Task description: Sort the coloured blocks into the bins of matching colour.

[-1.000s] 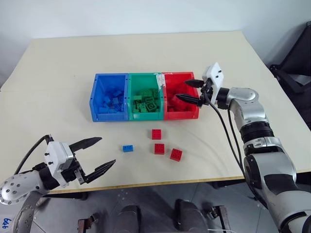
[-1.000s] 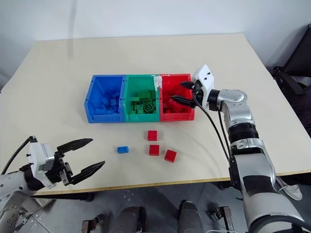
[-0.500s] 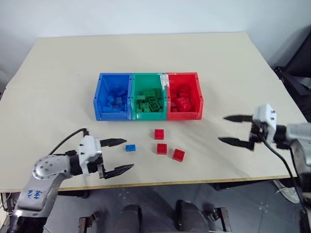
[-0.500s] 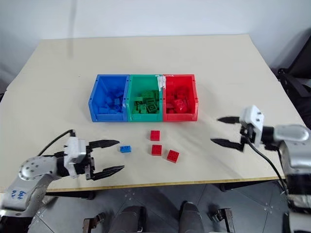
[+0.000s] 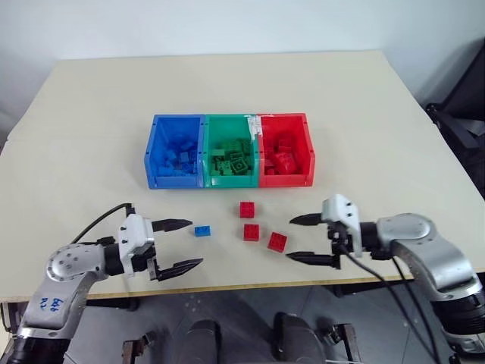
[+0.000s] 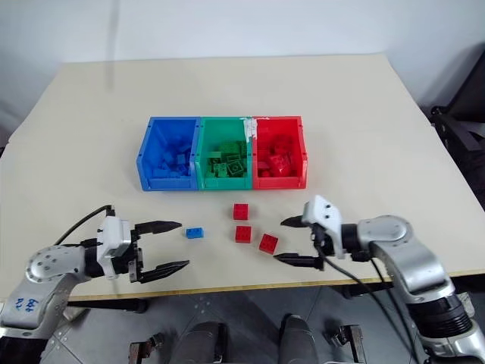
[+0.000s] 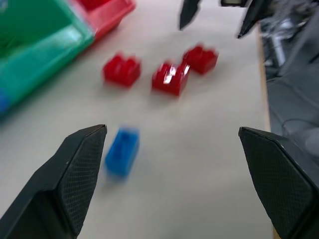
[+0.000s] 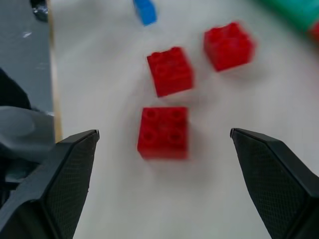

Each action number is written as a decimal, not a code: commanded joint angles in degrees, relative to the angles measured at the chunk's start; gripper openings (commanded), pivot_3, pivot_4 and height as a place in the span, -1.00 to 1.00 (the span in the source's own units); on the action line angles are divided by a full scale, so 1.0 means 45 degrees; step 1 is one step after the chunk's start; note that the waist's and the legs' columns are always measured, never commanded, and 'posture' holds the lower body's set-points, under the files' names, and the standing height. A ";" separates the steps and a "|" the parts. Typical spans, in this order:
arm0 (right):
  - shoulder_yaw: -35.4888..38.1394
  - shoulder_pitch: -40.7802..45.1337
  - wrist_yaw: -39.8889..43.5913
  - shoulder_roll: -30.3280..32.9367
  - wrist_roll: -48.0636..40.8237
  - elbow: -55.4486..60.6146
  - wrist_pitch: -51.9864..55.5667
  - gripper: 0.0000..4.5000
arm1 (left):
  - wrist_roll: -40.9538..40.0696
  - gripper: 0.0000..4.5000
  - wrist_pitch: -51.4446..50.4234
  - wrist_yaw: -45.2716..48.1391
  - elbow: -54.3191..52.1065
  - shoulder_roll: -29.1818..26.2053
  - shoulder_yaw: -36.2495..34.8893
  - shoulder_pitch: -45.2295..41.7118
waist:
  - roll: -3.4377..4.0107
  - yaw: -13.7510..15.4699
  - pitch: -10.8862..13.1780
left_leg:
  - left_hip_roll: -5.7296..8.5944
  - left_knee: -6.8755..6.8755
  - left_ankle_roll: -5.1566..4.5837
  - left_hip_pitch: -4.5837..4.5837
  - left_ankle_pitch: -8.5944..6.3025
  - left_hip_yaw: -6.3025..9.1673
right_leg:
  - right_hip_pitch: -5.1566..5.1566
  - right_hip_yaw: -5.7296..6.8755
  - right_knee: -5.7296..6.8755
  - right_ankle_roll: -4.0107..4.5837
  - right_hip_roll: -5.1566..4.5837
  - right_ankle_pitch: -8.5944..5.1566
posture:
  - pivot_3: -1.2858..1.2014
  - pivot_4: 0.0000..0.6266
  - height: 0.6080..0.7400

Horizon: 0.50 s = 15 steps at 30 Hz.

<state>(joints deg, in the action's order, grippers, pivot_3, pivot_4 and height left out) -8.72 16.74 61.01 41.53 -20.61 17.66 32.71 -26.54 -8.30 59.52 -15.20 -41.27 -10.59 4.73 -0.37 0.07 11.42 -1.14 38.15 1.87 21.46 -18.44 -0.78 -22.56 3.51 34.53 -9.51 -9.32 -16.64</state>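
Observation:
Three red blocks [image 5: 247, 209] [image 5: 251, 232] [image 5: 277, 242] and a small blue block [image 5: 201, 230] lie on the table in front of the bins. The blue bin [image 5: 176, 181], green bin [image 5: 231, 181] and red bin [image 5: 286, 181] stand joined in a row, each holding bricks of its colour. My left gripper [image 5: 195, 243] is open, just left of the blue block [image 7: 122, 152] and low over the table. My right gripper [image 5: 289, 239] is open too, pointing left, and its fingertips are just short of the nearest red block [image 8: 163, 132] without touching it.
Both grippers work close to the front edge of the beige table [image 5: 379, 114]. A dark chair [image 5: 466, 98] stands off the table's right side. Black cables trail from both wrists.
My right gripper left the red bin, swung out to the right, then came back down to the nearest red block. The left gripper sank a little toward the blue block. The camera shifted early on.

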 commanded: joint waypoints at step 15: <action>0.0251 0.2994 -0.0582 -0.1518 0.0197 -0.2114 -0.0921 -0.35 | -0.0418 1.00 0.0317 -0.1203 -0.2169 0.0560 -0.1930 0.2357 | -0.0015 -0.0084 -0.0008 | -0.0002 0.0004 -0.0007 -0.0001 -0.0011 0.0001 | -0.0001 0.0001 0.0004 0.0002 0.0002 0.0000 | 0.03 -0.52 1.00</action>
<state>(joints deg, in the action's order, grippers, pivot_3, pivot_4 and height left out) -10.98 28.21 58.48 35.69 -16.95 8.46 29.94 -27.35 -7.95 54.75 -22.84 -38.98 -17.50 15.21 -0.44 -0.31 11.39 -1.19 38.16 1.84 21.44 -18.49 -0.78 -22.56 3.51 34.56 -9.50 -9.28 -16.64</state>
